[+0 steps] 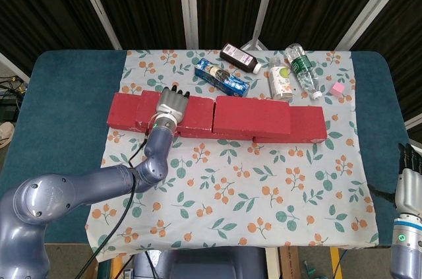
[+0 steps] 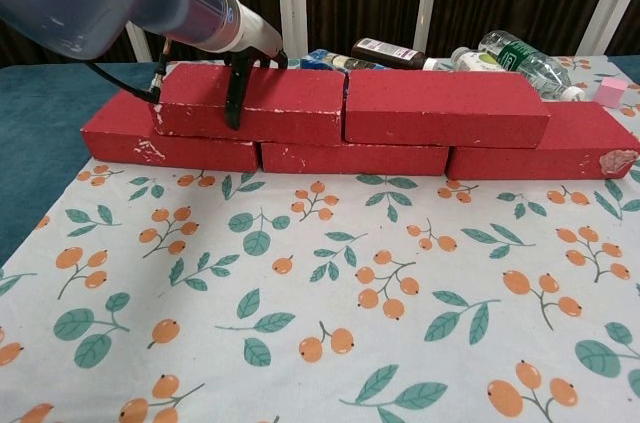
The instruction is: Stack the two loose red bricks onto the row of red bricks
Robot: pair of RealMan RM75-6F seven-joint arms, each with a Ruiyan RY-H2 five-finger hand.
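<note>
Three red bricks form the bottom row (image 2: 165, 138), which runs across the floral cloth. Two more red bricks lie on top of it. My left hand (image 1: 171, 102) grips the upper left brick (image 2: 285, 105) from above, with the thumb (image 2: 234, 95) down its front face and the fingers over its back edge. That brick butts against the upper right brick (image 2: 445, 108), which also shows in the head view (image 1: 252, 117). My right hand (image 1: 409, 177) hangs off the table's front right corner, fingers apart and holding nothing.
Behind the bricks lie a blue box (image 1: 221, 77), a dark brown bottle (image 1: 240, 58), a white bottle (image 1: 280, 79) and a clear plastic bottle (image 1: 302, 68). A small pink cube (image 1: 338, 88) sits at the back right. The floral cloth (image 1: 264, 193) lies bare in front of the bricks.
</note>
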